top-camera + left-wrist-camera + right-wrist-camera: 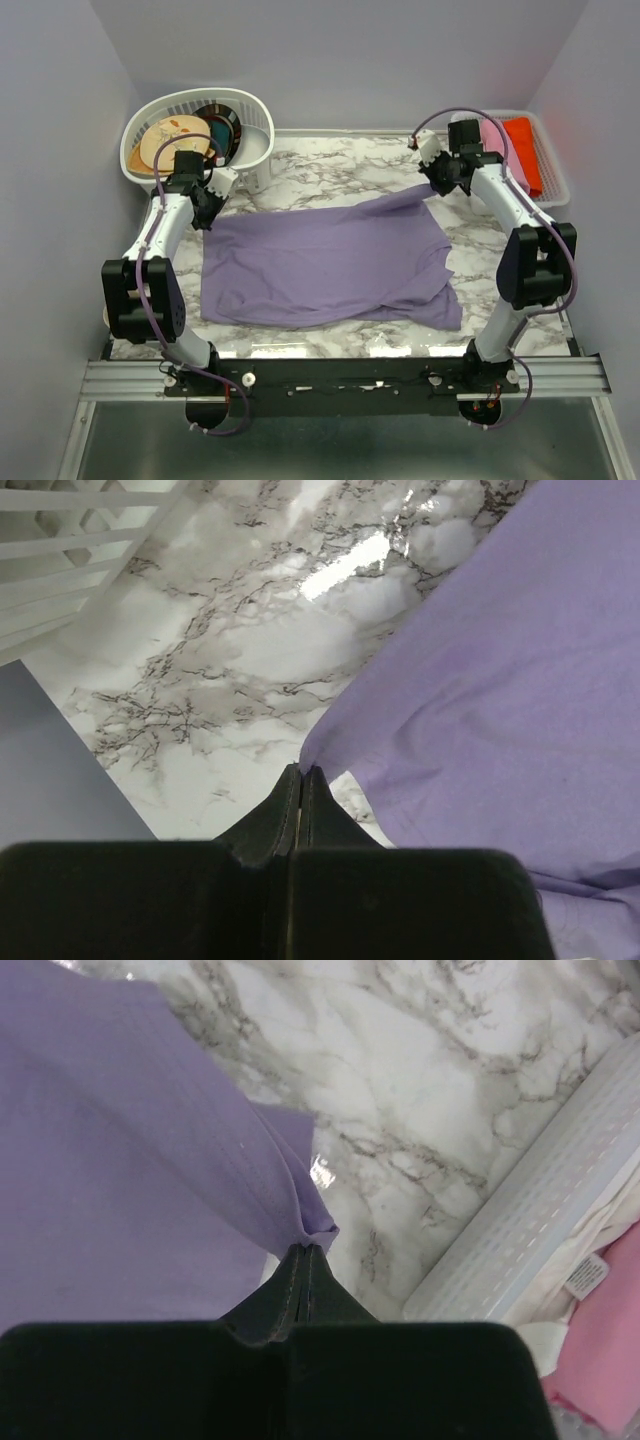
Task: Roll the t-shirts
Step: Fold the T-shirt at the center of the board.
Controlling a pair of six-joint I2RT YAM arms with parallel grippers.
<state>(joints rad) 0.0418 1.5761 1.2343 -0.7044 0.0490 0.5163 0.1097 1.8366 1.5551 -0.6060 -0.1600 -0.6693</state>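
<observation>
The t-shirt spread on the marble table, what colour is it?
Plain lavender-purple, no print. The t-shirt shows best in the top external view.

Matt soft cloth t-shirt (325, 265), glossy marble-look table (330, 165), white plastic basket (255, 150)

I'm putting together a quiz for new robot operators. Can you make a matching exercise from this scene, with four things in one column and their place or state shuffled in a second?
Things:
1. lavender-purple cloth t-shirt
2. oval white plastic basket
3. orange-red cloth
4. left gripper

Places or states:
A. in the rectangular white slatted basket, far right
B. shut on a corner of the shirt
C. spread across the marble table
D. far left corner, holding round patterned plates

Pairs: 1-C, 2-D, 3-A, 4-B.
</observation>
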